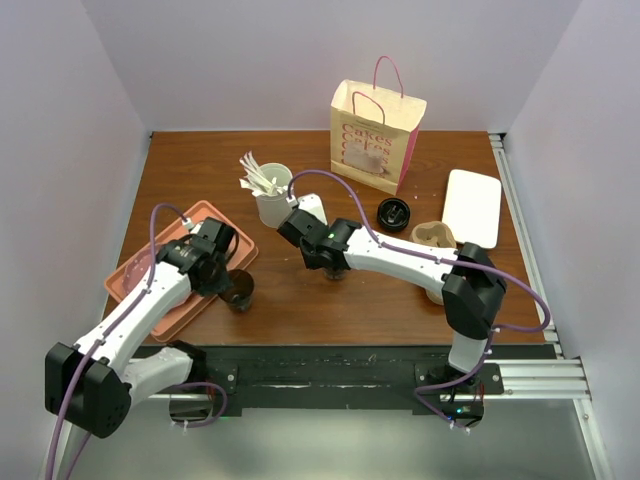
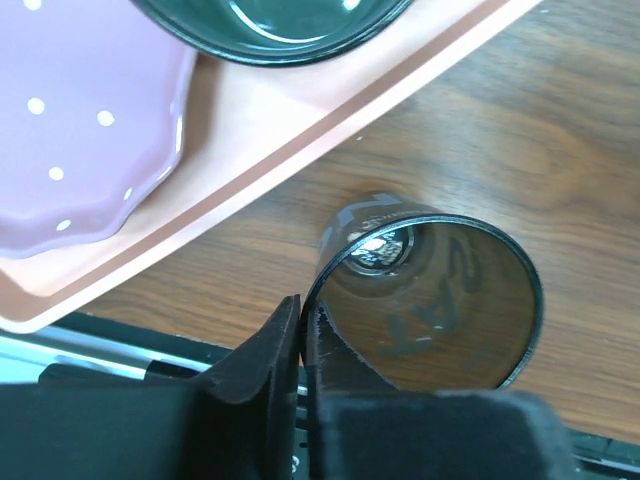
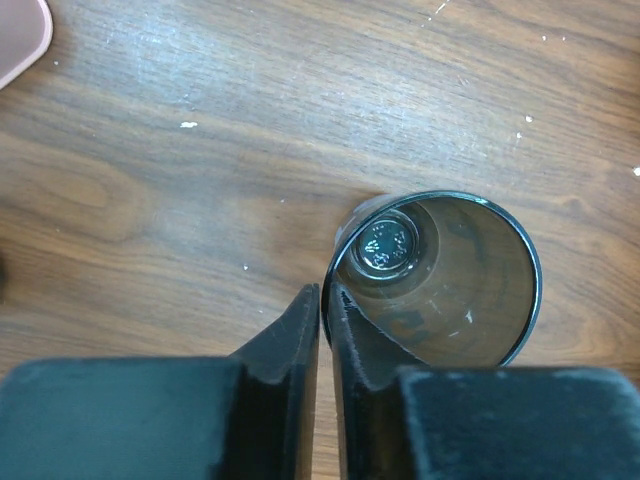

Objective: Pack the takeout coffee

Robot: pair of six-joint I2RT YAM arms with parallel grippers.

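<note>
Top external: takeout coffee stands beyond right gripper pinching dark tumbler.

The brown wooden counter is carrying everything. A salmon tray is lying at nine o'clock, with a near dark cup standing just beside its edge at eight. A white cup of stirrers is standing at eleven and a paper bag at one. A middle dark cup is standing near the centre, toward six. The takeout coffee, a pulp carrier and a white rectangular tray are sitting toward three o'clock, running outward in that order.
</note>
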